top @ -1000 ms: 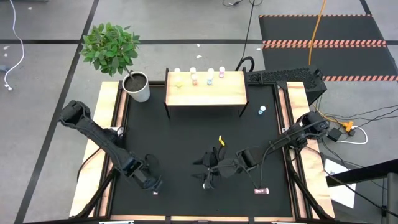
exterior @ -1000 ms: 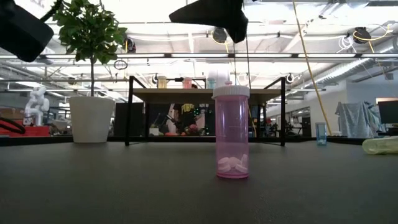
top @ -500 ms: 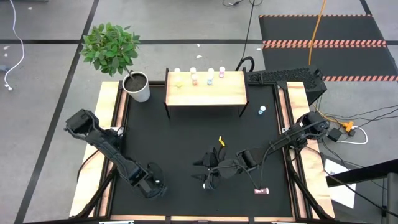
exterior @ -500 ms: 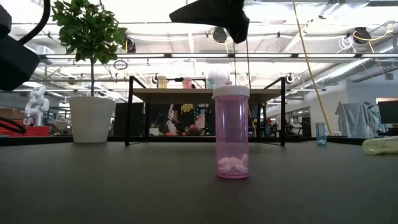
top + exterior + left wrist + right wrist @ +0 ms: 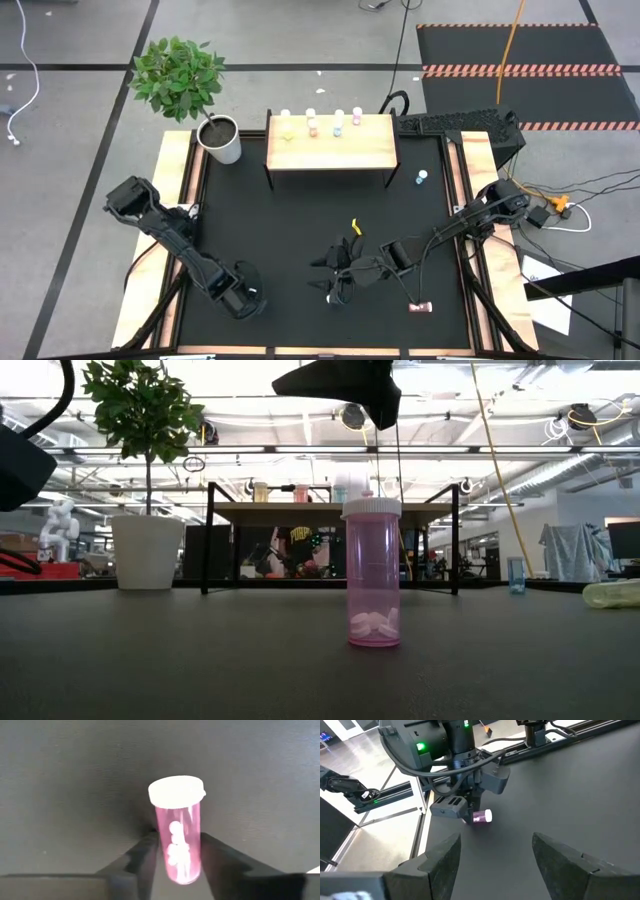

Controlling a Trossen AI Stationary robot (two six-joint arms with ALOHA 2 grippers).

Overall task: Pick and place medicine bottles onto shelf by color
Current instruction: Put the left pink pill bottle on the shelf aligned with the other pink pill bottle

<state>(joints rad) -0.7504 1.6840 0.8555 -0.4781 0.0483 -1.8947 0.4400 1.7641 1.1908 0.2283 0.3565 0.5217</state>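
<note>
While the left gripper (image 5: 250, 298), at the lower left of the high view, had apparently closed its fingers (image 5: 145, 857) against a pink bottle (image 5: 177, 832) lying on the table (image 5: 300, 230), seemingly for lifting to the shelf (image 5: 330, 145), the right gripper (image 5: 335, 278) hung wide open, empty, near centre.

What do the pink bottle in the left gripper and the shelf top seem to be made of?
The pink bottle, between the fingers of the left gripper, looks like clear tinted plastic: white tablets show through its wall. Its white cap looks like matte, opaque plastic. The shelf top looks like pale wood or wood laminate with an even matte finish; no grain can be made out.
</note>
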